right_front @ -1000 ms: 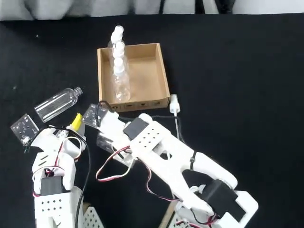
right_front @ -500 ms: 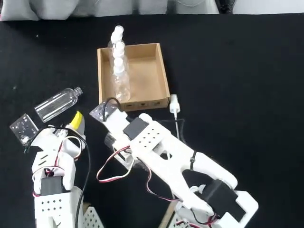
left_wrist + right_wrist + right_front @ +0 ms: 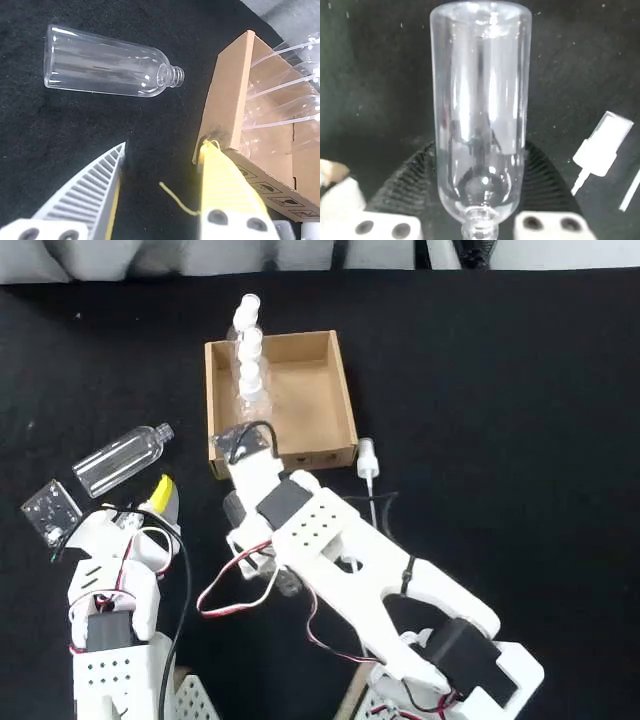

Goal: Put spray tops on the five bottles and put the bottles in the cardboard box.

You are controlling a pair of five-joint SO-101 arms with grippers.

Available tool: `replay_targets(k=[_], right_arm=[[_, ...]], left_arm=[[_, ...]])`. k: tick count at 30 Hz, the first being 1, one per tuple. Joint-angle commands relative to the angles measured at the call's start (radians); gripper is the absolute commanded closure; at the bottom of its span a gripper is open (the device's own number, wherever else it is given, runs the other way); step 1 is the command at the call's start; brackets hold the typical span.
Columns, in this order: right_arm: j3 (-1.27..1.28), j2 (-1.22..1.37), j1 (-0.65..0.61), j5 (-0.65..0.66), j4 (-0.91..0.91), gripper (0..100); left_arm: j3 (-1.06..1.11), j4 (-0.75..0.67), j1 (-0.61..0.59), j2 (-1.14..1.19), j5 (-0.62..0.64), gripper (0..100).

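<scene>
One clear cylindrical bottle, ribbed right claw

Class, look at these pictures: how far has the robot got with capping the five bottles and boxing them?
Done: what look like three capped bottles sit in the cardboard box. In hand: the right claw grips an uncapped bottle, with a loose spray top nearby. Left: a second uncapped bottle lies on the table by the open left claw; both need tops and boxing.
</scene>
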Motion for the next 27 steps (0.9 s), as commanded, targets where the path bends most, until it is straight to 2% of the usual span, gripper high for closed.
replay_targets(k=[1, 15, 27], right_arm=[[-0.068, -0.068, 0.028, -0.083, 0.0, 89.9], [-0.067, -0.068, 0.028, -0.47, -0.048, 89.9], [-0.062, -0.061, 0.032, -0.741, -0.048, 89.9]], left_arm=[[-0.013, -0.023, -0.012, -0.009, -0.011, 79], [-0.013, -0.023, -0.012, -0.009, -0.011, 79], [-0.013, -0.023, -0.012, -0.009, -0.011, 79]])
